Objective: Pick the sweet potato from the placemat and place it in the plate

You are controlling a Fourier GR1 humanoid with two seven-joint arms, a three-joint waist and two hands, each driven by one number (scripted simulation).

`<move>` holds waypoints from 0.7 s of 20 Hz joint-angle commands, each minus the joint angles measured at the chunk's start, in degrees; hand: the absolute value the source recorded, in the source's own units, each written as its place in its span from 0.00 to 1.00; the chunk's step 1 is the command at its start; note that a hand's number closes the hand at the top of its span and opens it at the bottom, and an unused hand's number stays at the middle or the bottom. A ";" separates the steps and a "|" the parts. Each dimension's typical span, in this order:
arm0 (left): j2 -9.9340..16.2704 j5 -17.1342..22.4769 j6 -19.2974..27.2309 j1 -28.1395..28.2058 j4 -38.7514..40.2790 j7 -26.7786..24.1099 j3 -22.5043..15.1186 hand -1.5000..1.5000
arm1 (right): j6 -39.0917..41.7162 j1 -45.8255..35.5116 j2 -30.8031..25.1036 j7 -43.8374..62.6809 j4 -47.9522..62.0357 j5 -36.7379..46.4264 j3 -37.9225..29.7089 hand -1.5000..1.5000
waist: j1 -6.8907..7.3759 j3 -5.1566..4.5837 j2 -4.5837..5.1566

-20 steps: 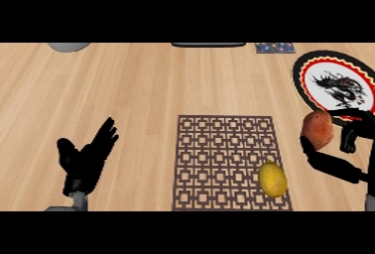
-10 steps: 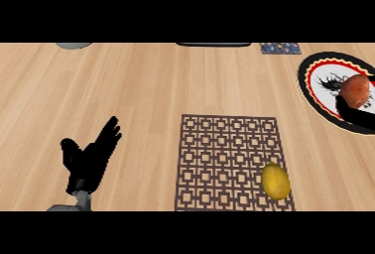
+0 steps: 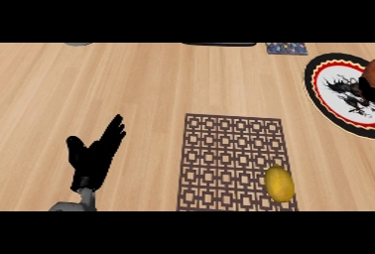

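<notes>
One left hand [image 3: 93, 158] open, fingers straight, touching nothing

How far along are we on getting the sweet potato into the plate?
Nearly done, by the look of it. The sweet potato is off the placemat and shows at the view's right edge over the plate; whether it rests there or is held is cut off. Only a yellow lemon-like fruit remains on the mat. The left hand rests open at lower left. Remaining: confirm release.

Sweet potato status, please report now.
Left hand open, resting lower left. Right hand barely visible at right edge. Sweet potato over plate. Lemon on placemat.
</notes>
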 commanded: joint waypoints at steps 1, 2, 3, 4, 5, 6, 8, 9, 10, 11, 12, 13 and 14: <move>0.18 -0.26 -0.29 1.14 1.99 0.73 -0.12 0.50 | 0.65 -4.94 -2.96 -6.00 11.05 -0.48 -2.77 1.00 | 1.09 -0.12 0.80; -0.05 -0.44 -0.74 0.23 1.65 -0.22 -0.66 0.50 | 0.96 -3.49 -3.46 1.92 13.92 2.51 -0.18 1.00 | 1.47 -0.19 1.07; -0.83 -0.21 -0.87 -0.52 2.47 -0.03 -1.09 0.50 | 2.16 -5.33 -5.93 5.92 15.34 5.01 1.94 1.00 | 1.71 -0.27 1.21; -0.51 -0.99 0.04 -1.17 1.27 2.36 -1.47 0.50 | 0.90 -5.05 -5.09 6.29 16.22 8.58 5.25 0.00 | 2.55 -0.23 1.39; -0.01 -0.47 -1.19 -0.68 1.58 0.03 -0.97 0.50 | 1.87 -4.79 -5.25 6.08 17.74 9.96 6.55 0.00 | 2.87 -0.23 1.53; -1.26 -0.91 0.18 -1.64 3.10 1.31 -1.22 0.50 | 6.75 -5.55 -6.70 5.91 19.21 9.36 6.51 0.00 | 1.37 -0.22 1.13; -1.07 -0.80 -0.81 -0.59 3.46 -0.82 -1.35 0.50 | 8.08 -7.84 -6.26 5.43 21.19 9.70 6.74 0.00 | 2.89 -0.11 1.71; 0.09 0.75 -1.89 -1.43 0.74 2.64 -0.79 0.50 | 7.94 -7.04 -3.93 2.79 22.18 8.68 5.89 0.00 | 2.74 0.03 1.43; -0.94 -0.51 -1.07 -2.05 2.35 0.96 -1.51 0.50 | 9.86 -7.15 -4.62 0.88 22.60 7.93 5.19 0.00 | 2.35 0.07 1.68; -0.63 -0.28 -0.77 -0.77 1.87 0.09 -0.70 0.50 | 9.60 -7.27 -3.64 -0.80 23.14 7.91 5.10 0.00 | 2.49 0.05 1.47; -0.83 0.03 -0.82 -1.49 2.62 0.92 -0.57 0.50 | 13.38 -10.08 -4.81 0.04 23.05 6.01 3.57 0.00 | 2.44 0.05 1.51; -0.49 -0.43 -0.86 -1.77 3.94 0.34 -0.33 0.50 | 13.07 -10.04 -3.58 -1.45 23.45 5.38 2.93 0.00 | 2.16 0.05 1.60; -1.31 -0.54 -0.29 -1.47 2.26 1.66 -1.30 0.50 | 12.56 -9.19 -3.13 -4.70 23.23 3.85 1.30 0.00 | 1.91 0.14 1.44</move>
